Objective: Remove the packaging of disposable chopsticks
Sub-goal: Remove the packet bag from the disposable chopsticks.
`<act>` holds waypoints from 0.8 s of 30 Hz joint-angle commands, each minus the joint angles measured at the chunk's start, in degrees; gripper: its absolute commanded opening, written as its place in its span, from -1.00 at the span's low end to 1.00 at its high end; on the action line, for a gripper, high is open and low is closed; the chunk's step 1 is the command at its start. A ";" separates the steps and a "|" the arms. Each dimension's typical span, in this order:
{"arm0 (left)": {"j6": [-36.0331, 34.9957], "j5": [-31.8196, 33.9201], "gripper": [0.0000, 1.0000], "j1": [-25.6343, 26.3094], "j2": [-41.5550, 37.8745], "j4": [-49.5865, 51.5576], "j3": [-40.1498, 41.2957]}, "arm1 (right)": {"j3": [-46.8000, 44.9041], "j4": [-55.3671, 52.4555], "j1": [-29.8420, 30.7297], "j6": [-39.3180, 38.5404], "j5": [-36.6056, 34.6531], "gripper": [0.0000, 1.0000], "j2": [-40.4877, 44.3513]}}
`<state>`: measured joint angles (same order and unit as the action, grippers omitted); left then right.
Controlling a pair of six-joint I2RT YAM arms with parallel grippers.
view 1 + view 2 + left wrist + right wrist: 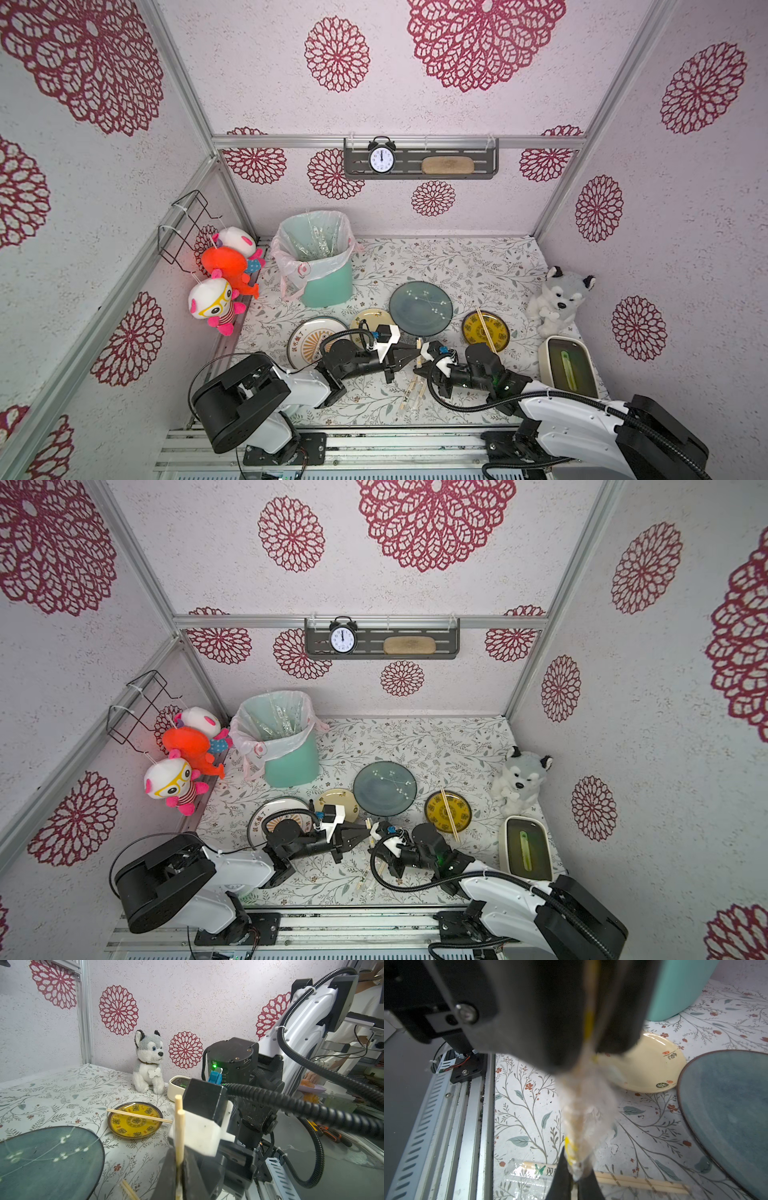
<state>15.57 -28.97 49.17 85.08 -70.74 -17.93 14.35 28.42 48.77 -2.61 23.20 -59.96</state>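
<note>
Got the disposable chopsticks clamped tight in the left gripper, up off the worktop near its front, just in front of the blue-grey plate. Thin, pale tan, blunt at the bare ends. Got the packaging pinched by its tip in the right gripper. Looks clear, crumpled and bunched up, with yellow print, spanning from one gripper to the other. Also spotting a wrapped pair lying flat underneath.
</note>
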 commanded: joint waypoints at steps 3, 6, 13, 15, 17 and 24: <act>-2.36 -3.77 -0.95 1.99 0.77 20.55 1.99 | 6.32 16.17 -0.53 -0.82 0.99 -1.00 4.49; -1.34 -5.57 -0.76 2.16 2.81 18.71 1.93 | 7.26 13.48 -0.57 -1.99 -0.27 -1.00 6.25; -3.41 -5.68 -0.66 1.52 -3.69 26.41 0.88 | 6.41 13.09 -1.07 -1.01 -0.10 -1.00 7.31; -5.27 -4.63 -0.66 1.37 -8.07 32.98 -1.47 | 5.37 13.66 -1.05 -0.28 -0.28 -1.00 6.83; -6.52 -5.15 -0.54 1.16 -11.43 36.27 -3.27 | 4.05 14.91 -1.00 0.77 -0.43 -1.00 6.24; -8.55 -5.92 0.11 -2.72 -23.59 42.73 -8.63 | -0.53 19.53 -1.04 2.87 -1.10 -1.00 4.41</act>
<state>9.06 -32.49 48.25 64.64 -34.26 -24.73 14.66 40.84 47.79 -1.45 22.50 -55.42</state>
